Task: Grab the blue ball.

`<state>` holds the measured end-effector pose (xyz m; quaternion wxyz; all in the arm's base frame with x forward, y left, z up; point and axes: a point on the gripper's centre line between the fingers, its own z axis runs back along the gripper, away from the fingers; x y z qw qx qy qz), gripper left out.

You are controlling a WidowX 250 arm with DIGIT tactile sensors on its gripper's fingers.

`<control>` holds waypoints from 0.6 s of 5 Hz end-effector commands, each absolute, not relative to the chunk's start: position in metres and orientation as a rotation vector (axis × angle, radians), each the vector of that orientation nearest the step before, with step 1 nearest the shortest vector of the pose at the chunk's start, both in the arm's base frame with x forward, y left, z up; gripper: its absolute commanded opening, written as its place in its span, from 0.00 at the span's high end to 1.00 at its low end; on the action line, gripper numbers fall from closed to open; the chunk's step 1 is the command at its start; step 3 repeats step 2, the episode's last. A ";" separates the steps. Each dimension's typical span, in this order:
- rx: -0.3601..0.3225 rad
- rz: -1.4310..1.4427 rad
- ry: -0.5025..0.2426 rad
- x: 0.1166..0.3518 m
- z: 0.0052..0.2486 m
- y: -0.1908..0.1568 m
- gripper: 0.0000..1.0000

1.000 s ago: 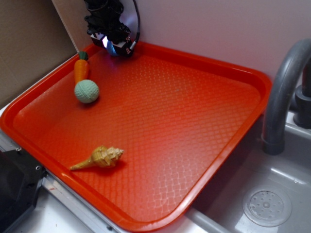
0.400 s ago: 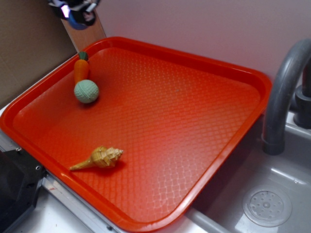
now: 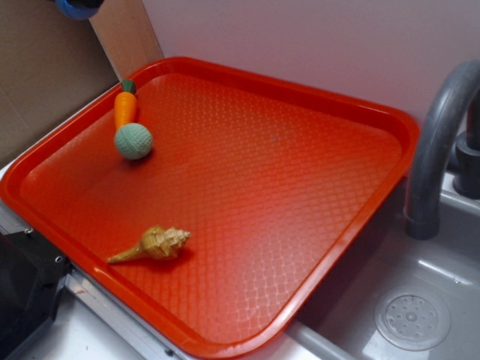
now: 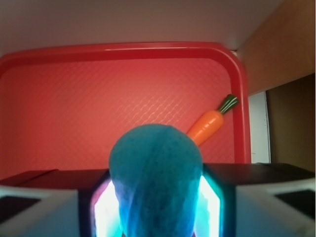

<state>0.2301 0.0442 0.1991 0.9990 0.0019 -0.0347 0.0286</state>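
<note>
The red tray (image 3: 247,217) fills most of the exterior view, its near corner cut off by the bottom edge. Right of the tray lies a grey sink (image 3: 420,300), and a grey tap (image 3: 435,150) rises beside the tray's right rim, its upper part cut off by the frame's edge. On the tray near its far left corner lies a toy carrot (image 3: 124,107), green top toward the corner, with a pale green ball (image 3: 133,141) touching its orange tip. A tan shell (image 3: 156,243) lies near the tray's front left rim.

The blue ball (image 4: 155,180) is held up off the tray. In the exterior view only a sliver of it (image 3: 77,9) shows at the top edge, above and beyond the tray's far left corner; the arm is out of frame there. In the wrist view the ball fills the lower middle, medium blue with a fine knitted grain and a faint seam, its bottom cut off. The claw (image 4: 155,197) is clamped on it, a finger pressing each side, with bright glare where they meet it. The carrot (image 4: 211,123) shows past the ball, on the tray (image 4: 74,98) below.
</note>
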 end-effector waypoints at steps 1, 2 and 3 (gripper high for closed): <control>-0.002 0.013 -0.085 0.231 0.213 0.043 1.00; 0.027 0.030 -0.066 0.235 0.204 0.046 1.00; 0.027 0.030 -0.066 0.235 0.204 0.046 1.00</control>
